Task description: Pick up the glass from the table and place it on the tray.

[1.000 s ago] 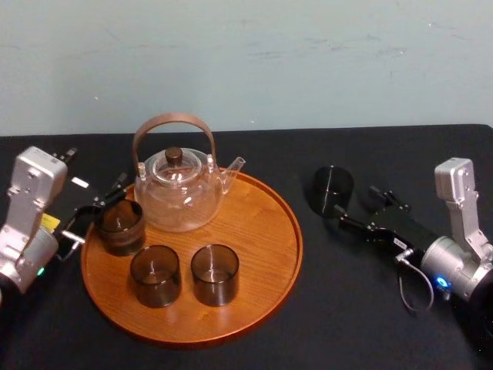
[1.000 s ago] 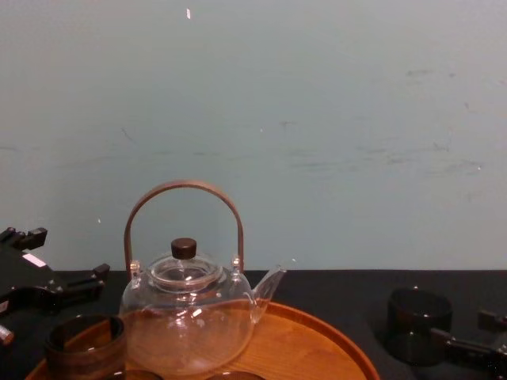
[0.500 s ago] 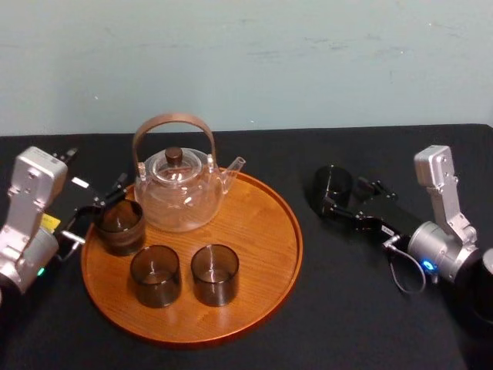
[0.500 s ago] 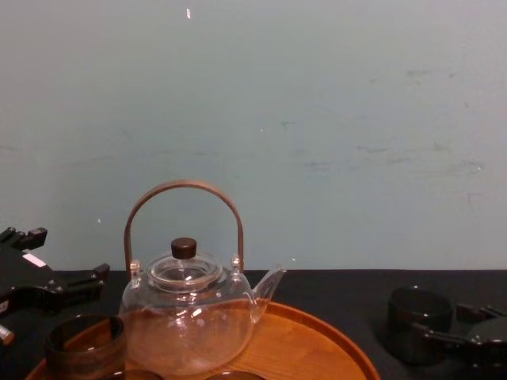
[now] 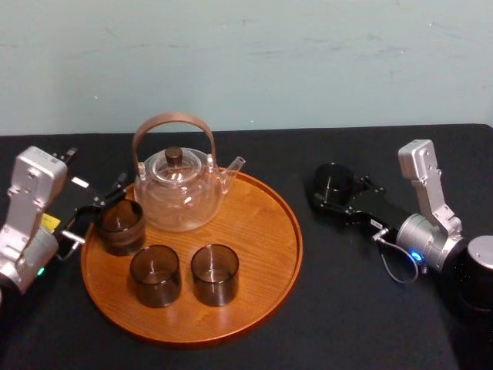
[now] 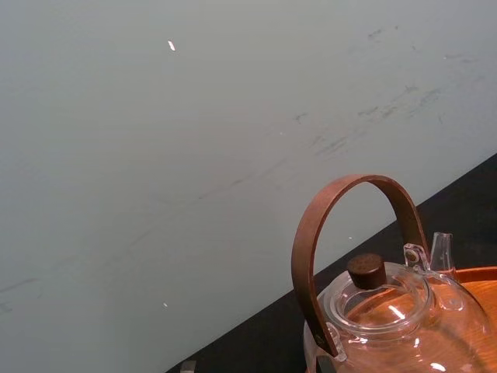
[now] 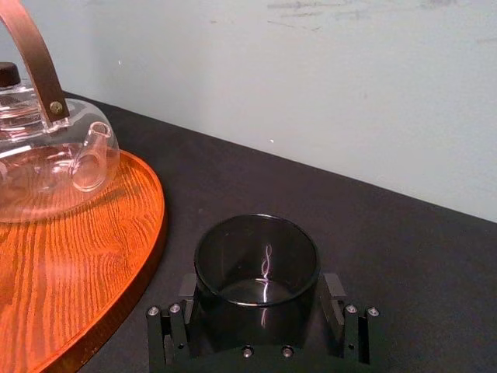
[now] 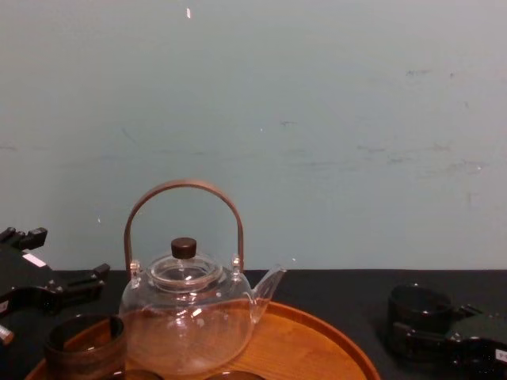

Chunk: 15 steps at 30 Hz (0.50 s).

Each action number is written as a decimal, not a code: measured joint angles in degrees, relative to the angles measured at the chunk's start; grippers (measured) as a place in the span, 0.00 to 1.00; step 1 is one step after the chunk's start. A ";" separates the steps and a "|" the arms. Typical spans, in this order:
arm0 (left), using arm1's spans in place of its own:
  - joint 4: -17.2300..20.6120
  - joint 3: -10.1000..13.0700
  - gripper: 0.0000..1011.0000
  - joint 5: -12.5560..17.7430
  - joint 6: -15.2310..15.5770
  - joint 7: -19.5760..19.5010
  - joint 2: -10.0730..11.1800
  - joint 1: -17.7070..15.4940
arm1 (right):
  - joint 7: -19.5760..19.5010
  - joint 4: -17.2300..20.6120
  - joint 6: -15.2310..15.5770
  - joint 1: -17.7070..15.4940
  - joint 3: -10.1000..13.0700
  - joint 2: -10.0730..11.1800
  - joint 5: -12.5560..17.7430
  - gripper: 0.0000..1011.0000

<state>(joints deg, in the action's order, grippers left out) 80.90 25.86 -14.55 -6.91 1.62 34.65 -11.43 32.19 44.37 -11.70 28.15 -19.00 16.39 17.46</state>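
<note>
My right gripper (image 7: 258, 294) lies low on the table (image 5: 347, 316), reaching in from the right edge. Its fingers (image 7: 172, 330) are parted, one on each side of the glass (image 7: 256, 260) and close against its wall. The glass is dark and see-through, upright with its mouth up. It stands on the table itself, off the tray (image 5: 262, 231), near the tray's right rim and closer to the table's far edge than to the near one.

The tray lies on the table's left half. At its far side stands a clear teapot (image 5: 179, 196) with a brown hoop handle, its spout turned to the right. A second glass (image 5: 119, 225) stands by the tray's left rim, and a third glass (image 5: 155, 275) and a fourth glass (image 5: 215, 274) stand side by side toward its near rim.

My left gripper (image 5: 94, 210) sits at the tray's left rim, just beside the second glass, its fingers spread and holding nothing
</note>
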 joint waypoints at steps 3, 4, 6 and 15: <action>0.00 0.00 0.99 0.00 0.00 0.00 0.00 0.00 | 0.51 -2.03 -0.70 1.22 -0.11 -0.62 -0.36 0.99; 0.00 0.00 0.99 0.00 0.00 0.00 0.00 0.00 | 0.61 -2.49 -0.84 1.50 -0.13 -0.76 -0.46 0.99; 0.00 0.00 0.99 0.00 0.00 0.00 0.00 0.00 | 0.82 -3.44 -1.14 2.07 -0.16 -1.07 -0.61 0.99; 0.00 0.00 0.99 0.00 0.00 0.00 0.00 0.00 | 1.80 -7.62 -2.36 4.65 -0.19 -2.38 -1.59 0.99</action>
<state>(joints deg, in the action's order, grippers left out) 80.90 25.86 -14.55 -6.91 1.62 34.64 -11.43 33.99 36.75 -14.06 32.80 -19.19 14.01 15.87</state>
